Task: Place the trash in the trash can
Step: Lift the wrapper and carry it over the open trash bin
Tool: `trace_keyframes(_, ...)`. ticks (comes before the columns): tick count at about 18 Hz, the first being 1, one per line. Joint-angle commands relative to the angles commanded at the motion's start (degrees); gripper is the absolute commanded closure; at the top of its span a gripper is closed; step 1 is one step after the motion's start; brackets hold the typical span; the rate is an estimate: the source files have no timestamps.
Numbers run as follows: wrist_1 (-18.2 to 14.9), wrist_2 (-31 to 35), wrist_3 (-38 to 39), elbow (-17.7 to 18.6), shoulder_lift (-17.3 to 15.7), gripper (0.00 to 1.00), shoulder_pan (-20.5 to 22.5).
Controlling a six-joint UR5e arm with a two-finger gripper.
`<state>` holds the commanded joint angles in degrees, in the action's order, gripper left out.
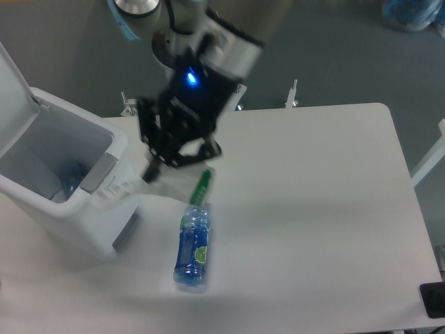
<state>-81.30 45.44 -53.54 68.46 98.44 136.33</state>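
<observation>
There is only the one view, looking down from above. The arm is hanging over the left part of the white counter. Its pincer is closed on the wrapper, a thin whitish sheet that is dangling down and spreading out below the dark fingers. A bit of green is showing at the wrapper's right edge, just above the bottle's cap. The picture is blurry here, so I am not able to tell how tightly the fingers are pinching.

The wrapper is hanging in the air right beside the trash can, with its left corner reaching the can's grey rim. It is not inside yet. The lid is standing open, and something bluish is showing down inside the can, but I cannot tell what it is.

The bottle is lying on its side on the counter, cap pointing away from the camera, just to the right of the can. Nothing is touching it.

I am guessing the job is about halfway on the first piece: the wrapper is picked up and is nearly at the can, but it is waiting to be dropped in. After that the bottle is waiting for its turn too
</observation>
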Motion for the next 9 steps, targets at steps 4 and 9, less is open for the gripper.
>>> trace_keyframes(4, 1.2, -1.1, 6.8, 2.0, -1.9, 1.00, -3.1)
trace_keyframes(9, 4.7, -1.1, 12.5, 7.6, -5.5, 1.00, -5.0)
